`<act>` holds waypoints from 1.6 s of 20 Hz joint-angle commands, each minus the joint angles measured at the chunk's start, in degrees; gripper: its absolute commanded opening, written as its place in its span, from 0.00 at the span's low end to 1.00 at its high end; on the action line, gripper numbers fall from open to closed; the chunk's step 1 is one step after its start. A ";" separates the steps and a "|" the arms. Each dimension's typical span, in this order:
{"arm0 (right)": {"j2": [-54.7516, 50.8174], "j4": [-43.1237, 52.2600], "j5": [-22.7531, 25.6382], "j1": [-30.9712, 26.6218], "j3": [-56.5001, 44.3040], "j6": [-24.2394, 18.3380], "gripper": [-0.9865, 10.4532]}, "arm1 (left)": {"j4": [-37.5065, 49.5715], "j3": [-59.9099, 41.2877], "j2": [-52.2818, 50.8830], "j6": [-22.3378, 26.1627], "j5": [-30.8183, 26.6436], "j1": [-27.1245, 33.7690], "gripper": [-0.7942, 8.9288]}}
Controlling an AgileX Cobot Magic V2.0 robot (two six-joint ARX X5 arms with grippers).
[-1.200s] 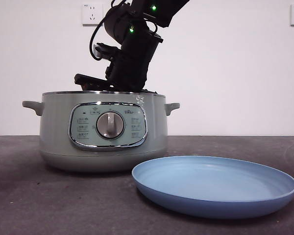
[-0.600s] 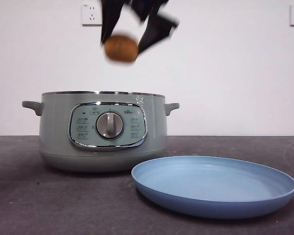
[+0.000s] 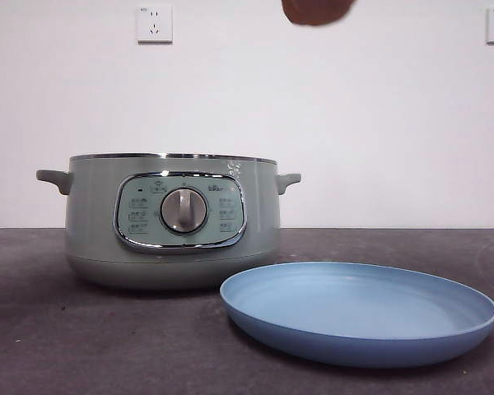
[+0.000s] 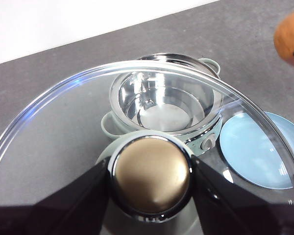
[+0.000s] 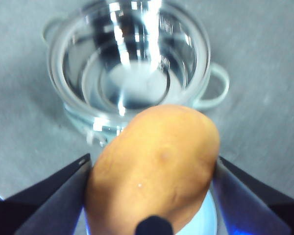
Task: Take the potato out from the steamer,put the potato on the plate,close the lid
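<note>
Since half a second earlier, the right gripper (image 5: pixel 152 196), clenched on the potato (image 5: pixel 154 169), rose rightward above the steamer (image 3: pixel 173 218). The left gripper (image 4: pixel 149 178) clasped the lid (image 4: pixel 63 127) by its knob aloft.

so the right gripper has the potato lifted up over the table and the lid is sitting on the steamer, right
Not quite: the lid is not on the steamer. The left wrist view shows the left gripper holding it by the knob above the open pot. The rest holds: the right gripper has the potato lifted, as the right wrist view shows.
</note>
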 commanded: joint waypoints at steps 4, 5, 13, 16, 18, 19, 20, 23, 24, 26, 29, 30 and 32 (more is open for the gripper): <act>-7.63 11.65 -0.26 0.00 -23.71 4.09 0.07 | 4.44 0.28 -0.52 0.59 1.51 -0.13 0.07; -7.72 14.10 -0.26 0.00 -27.19 4.57 0.07 | 4.39 0.28 -0.52 0.59 1.53 -0.13 0.07; -4.87 35.54 -2.91 -0.11 -45.99 7.54 0.07 | 4.42 0.28 -0.20 0.59 1.57 -0.13 0.07; -0.90 38.93 -2.93 -0.13 -48.15 7.50 0.07 | 4.37 0.28 0.72 0.59 1.73 -0.13 0.07; 1.66 40.41 -2.95 -0.11 -48.15 7.37 0.07 | 4.66 0.28 1.51 0.59 3.26 -0.13 0.07; 2.71 41.18 -3.06 -0.13 -48.15 7.39 0.07 | 4.87 0.28 1.90 0.59 3.98 -0.13 0.07; 3.61 41.44 -3.13 -0.11 -48.15 7.52 0.07 | 5.35 0.28 2.47 0.59 4.33 -0.15 0.07; 3.93 40.85 -3.08 -0.11 -48.15 8.44 0.21 | 7.02 0.28 5.01 0.90 4.55 -0.20 0.07; 3.89 40.87 -3.08 -0.11 -48.15 8.59 0.37 | 7.82 0.28 6.05 1.33 4.63 -0.20 0.07; 3.87 40.85 -3.06 -0.11 -48.13 8.59 0.60 | 9.94 0.28 8.63 2.16 5.86 -0.20 0.07; 3.85 41.00 -2.69 -0.11 -48.02 8.63 0.61 | 14.10 0.28 13.33 2.43 8.70 -0.24 0.07; 3.63 40.98 -2.67 -0.11 -47.87 8.63 0.61 | 16.11 0.28 15.34 2.64 8.87 -0.26 0.07; 2.16 40.94 -2.25 -0.13 -47.54 8.57 0.61 | 19.76 0.28 19.04 3.54 8.92 -0.26 0.07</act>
